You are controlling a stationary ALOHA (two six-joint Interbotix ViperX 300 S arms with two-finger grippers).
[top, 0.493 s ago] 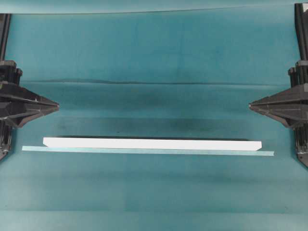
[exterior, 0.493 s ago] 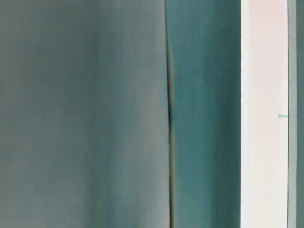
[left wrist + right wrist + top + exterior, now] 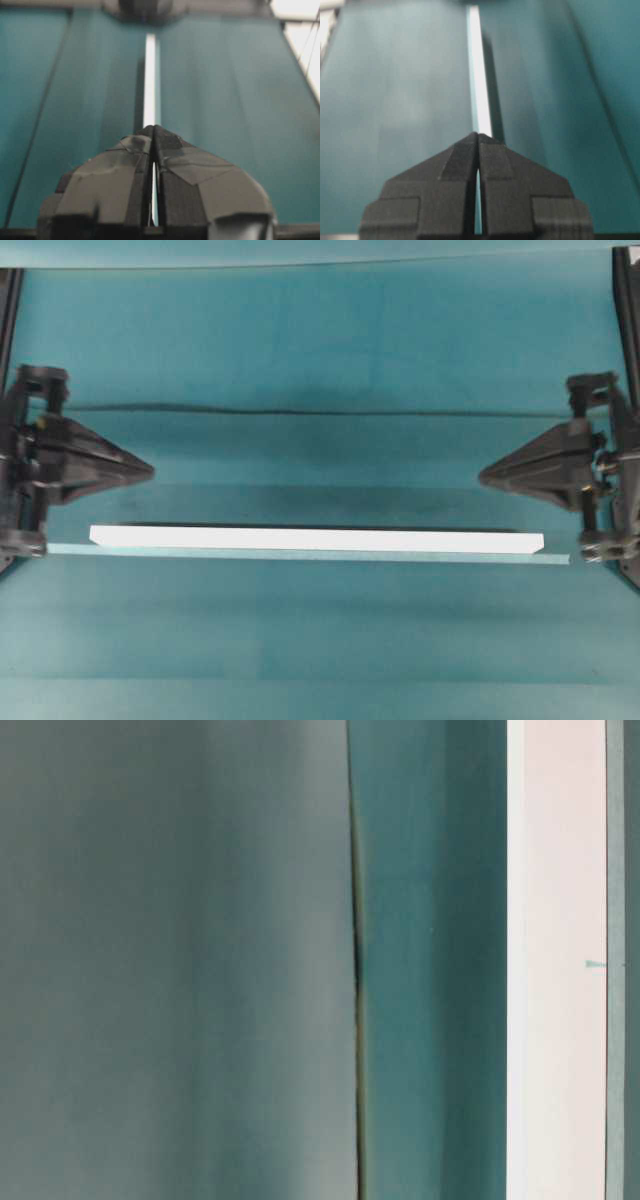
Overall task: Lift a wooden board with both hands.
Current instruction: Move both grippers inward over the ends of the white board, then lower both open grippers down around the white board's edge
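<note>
The left black lattice-braced end effector [image 3: 150,470] was closed with its fingers pressed together, holding nothing, and the right black end effector [image 3: 482,477] was likewise closed and empty. Each pointed inward over the teal-covered bench [image 3: 320,640]. The long, narrow white wooden board [image 3: 315,539] lay flat on the bench between them, apart from both, just beside a thin pale teal strip [image 3: 300,556] along its near edge.

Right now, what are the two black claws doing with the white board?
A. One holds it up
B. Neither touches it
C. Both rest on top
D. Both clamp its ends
B: the shut left gripper and right gripper sit apart from the wooden board.
</note>
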